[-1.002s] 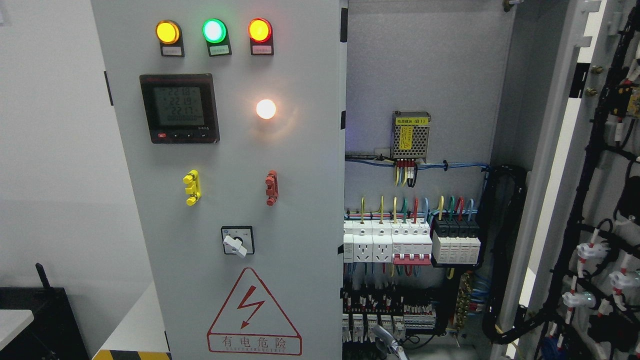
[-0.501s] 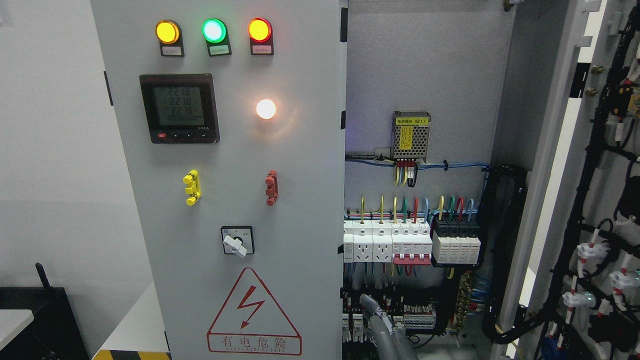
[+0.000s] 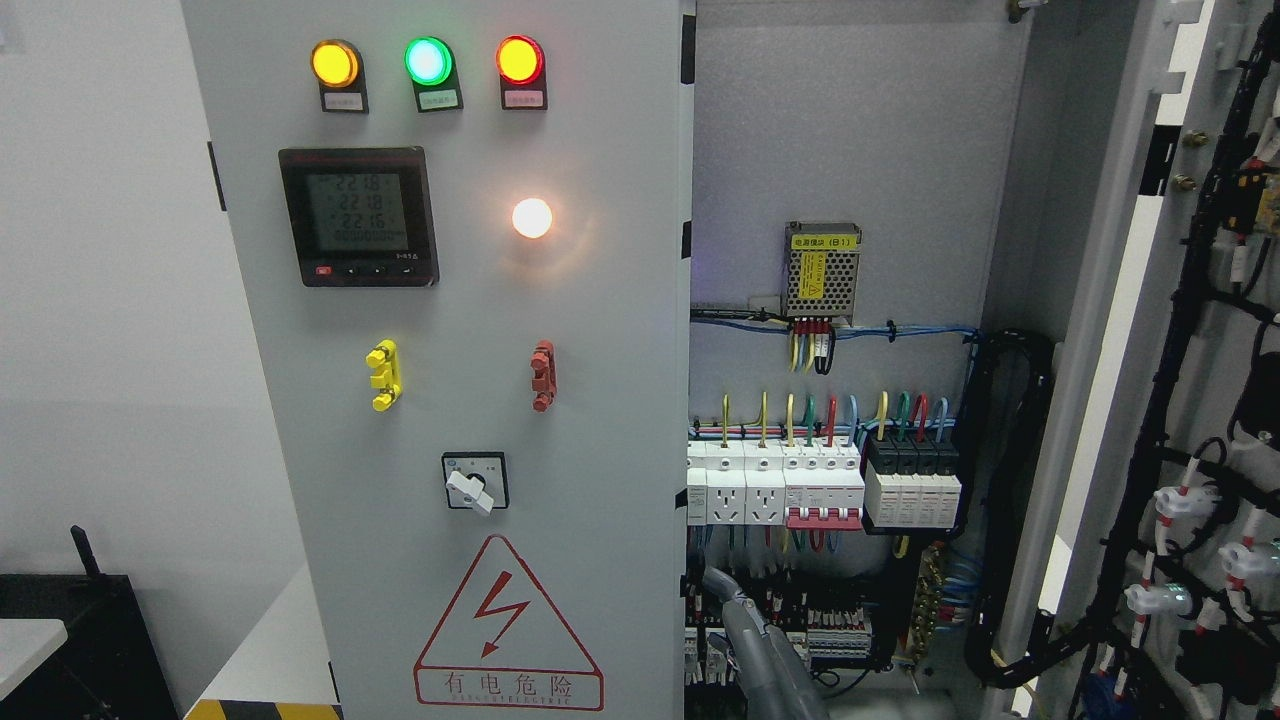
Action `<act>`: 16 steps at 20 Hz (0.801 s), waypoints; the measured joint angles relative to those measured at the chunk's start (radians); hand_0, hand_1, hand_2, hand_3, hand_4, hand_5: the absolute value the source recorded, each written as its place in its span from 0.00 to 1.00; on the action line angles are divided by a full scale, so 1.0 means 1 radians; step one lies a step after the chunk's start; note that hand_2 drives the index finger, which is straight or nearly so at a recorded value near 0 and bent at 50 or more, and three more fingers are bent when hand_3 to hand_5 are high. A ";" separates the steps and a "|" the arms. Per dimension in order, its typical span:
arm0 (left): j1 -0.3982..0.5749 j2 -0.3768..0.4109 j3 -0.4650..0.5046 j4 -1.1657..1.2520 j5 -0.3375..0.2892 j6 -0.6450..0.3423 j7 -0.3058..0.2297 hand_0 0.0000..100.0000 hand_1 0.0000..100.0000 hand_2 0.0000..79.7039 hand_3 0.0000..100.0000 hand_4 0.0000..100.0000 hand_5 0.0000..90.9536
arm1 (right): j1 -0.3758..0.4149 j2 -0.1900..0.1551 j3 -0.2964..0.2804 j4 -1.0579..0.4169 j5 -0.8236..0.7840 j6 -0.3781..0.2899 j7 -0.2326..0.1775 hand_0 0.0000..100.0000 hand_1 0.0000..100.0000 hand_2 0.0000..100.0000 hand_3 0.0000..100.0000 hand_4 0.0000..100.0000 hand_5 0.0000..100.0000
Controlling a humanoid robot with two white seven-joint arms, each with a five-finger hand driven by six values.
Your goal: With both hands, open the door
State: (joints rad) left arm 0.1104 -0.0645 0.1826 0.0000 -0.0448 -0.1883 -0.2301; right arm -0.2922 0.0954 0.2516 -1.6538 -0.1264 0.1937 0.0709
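The cabinet's left door [image 3: 480,400] is a grey panel standing shut, with three indicator lamps [image 3: 427,62], a digital meter [image 3: 358,216], a rotary switch [image 3: 474,482] and a red warning triangle [image 3: 507,628]. The right door [image 3: 1190,400] is swung wide open at the right, showing its wired inner face. My right hand [image 3: 745,630] rises from the bottom edge just right of the left door's free edge [image 3: 688,450], in front of the lower terminal rows. It touches nothing that I can make out. The left arm does not show.
Inside the open half sit a power supply [image 3: 822,268], a row of breakers and sockets [image 3: 820,485] and black cable bundles [image 3: 1010,500]. A white wall and a dark box [image 3: 90,640] lie to the left of the cabinet.
My right hand has risen from the bottom edge, up and slightly left toward the left door's free edge. The doors have not moved.
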 measured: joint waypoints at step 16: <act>-0.010 -0.001 -0.002 0.000 -0.018 0.035 0.039 0.00 0.00 0.00 0.00 0.00 0.00 | -0.095 0.002 -0.013 0.141 -0.030 -0.004 0.027 0.38 0.00 0.00 0.00 0.00 0.00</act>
State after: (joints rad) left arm 0.1004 -0.0656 0.1809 0.0001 -0.0631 -0.1533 -0.1915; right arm -0.3869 0.0979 0.2385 -1.5127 -0.1567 0.1896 0.0983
